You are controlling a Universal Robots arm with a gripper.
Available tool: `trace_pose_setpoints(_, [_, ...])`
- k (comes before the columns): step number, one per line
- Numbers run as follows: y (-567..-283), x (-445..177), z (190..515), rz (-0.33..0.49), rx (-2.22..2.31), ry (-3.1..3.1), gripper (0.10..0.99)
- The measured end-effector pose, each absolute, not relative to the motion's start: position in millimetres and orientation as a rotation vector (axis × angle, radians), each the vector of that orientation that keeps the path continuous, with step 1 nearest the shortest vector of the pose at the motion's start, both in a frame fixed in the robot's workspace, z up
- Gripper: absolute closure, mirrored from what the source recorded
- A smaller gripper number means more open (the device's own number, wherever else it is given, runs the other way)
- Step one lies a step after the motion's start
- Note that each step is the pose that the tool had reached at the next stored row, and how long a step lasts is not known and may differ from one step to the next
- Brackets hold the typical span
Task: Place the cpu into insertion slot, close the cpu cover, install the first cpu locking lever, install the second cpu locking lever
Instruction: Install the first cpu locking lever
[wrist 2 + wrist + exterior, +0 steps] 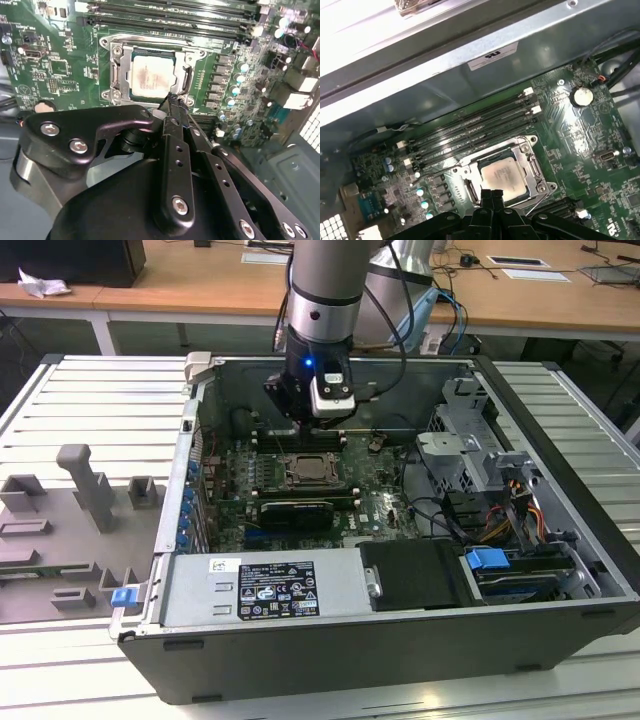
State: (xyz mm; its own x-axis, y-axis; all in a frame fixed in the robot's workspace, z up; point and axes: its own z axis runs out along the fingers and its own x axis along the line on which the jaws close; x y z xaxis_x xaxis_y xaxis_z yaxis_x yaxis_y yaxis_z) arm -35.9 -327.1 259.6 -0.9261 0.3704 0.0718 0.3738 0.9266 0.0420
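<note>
Down inside the open computer case (400,660), the tool (172,102) is hovering with its fingers pressed together, pinching nothing, its tip just beside the insertion slot (114,50). The cpu (151,76) is sitting in that slot, with the cpu cover (126,75) lying flat around it. I'm judging this as lever work: the tip should be bearing only on the thin locking lever (187,82), never on the chip, and pushing slowly.
</note>
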Motion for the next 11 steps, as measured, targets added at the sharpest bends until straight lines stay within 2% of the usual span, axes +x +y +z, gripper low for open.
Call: trace_pose_setpoints(11, [-327.1, -36.4, 259.1, -0.09, -0.375, -3.08, 0.98])
